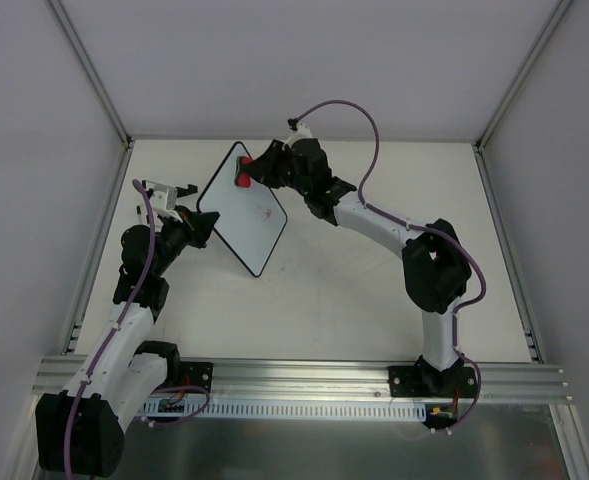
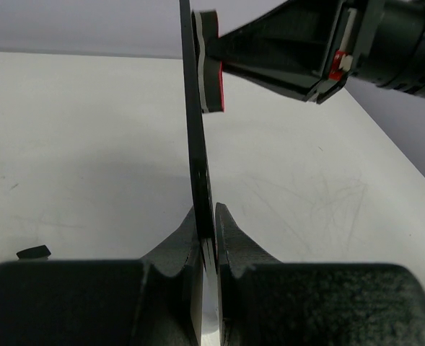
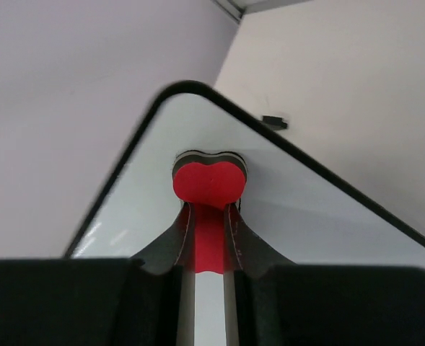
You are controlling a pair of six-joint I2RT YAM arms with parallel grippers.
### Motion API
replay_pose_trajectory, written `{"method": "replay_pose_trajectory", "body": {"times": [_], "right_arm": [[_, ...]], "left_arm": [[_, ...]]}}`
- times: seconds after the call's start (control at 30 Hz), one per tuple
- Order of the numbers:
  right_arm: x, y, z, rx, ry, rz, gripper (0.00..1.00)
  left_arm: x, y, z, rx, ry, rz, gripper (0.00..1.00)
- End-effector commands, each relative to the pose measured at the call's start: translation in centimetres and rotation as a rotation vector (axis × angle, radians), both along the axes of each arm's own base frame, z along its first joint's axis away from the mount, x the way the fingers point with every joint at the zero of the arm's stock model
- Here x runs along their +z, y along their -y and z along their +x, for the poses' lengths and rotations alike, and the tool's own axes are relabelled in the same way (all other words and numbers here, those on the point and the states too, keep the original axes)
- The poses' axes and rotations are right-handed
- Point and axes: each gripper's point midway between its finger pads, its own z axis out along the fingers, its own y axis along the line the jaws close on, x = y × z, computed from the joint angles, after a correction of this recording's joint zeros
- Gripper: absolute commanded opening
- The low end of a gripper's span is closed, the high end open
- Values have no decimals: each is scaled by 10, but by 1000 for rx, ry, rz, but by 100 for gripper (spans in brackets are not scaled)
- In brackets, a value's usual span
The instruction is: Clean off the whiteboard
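readable text: none | whiteboard (image 1: 240, 225): faint reddish marks (image 1: 267, 213), too faint to read as letters | small component (image 1: 171, 404) at left arm base: too small to read

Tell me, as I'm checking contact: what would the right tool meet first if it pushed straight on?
The whiteboard: the red eraser in the right tool seems pressed on its face, near a corner. The left tool clamps the board's edge.
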Motion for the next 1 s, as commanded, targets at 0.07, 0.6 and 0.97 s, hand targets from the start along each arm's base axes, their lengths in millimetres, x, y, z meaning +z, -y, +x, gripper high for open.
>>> {"method": "replay_pose_trajectory", "body": {"times": [0.07, 0.6, 0.97], "right_arm": [[68, -36, -32, 112, 100, 137, 9], [-130, 57, -30, -90, -210, -49, 5], [-112, 43, -21, -61, -174, 17, 7]], "left_arm": [[-26, 28, -23, -190, -64, 69, 0], [-26, 26, -22, -182, -64, 73, 0], [-26, 27, -23, -189, -68, 74, 0]]}}
